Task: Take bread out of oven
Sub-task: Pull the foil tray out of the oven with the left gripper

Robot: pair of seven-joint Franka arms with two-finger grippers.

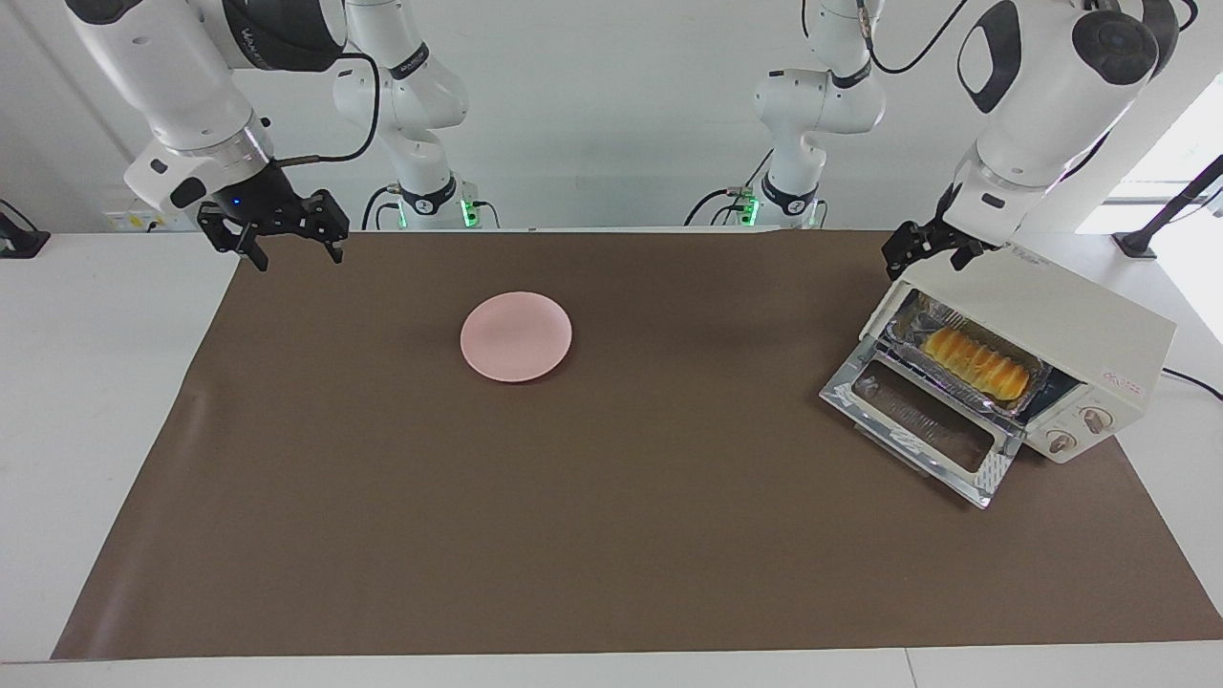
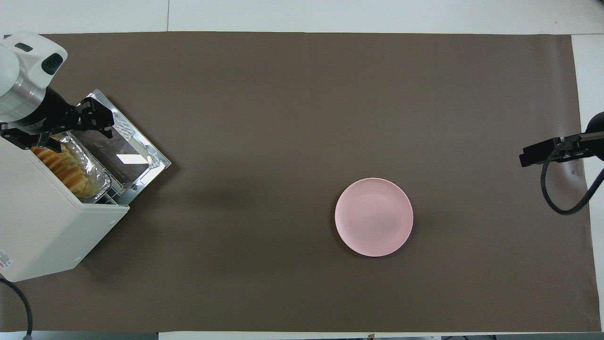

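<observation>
One bread (image 1: 976, 362) lies in its foil tray (image 1: 932, 320) inside the oven (image 1: 1070, 330) at the left arm's end of the table, door (image 1: 922, 426) dropped flat and nothing blocking the mouth. Left gripper (image 1: 932, 250) hangs over the oven's top corner above the opening, fingers spread, holding nothing. One pink plate (image 1: 516, 336) sits mid-mat (image 1: 611, 554). Right gripper (image 1: 291, 234) waits over the mat's edge, fingers apart. Only the facing view shows the oven's two knobs (image 1: 1080, 430).
</observation>
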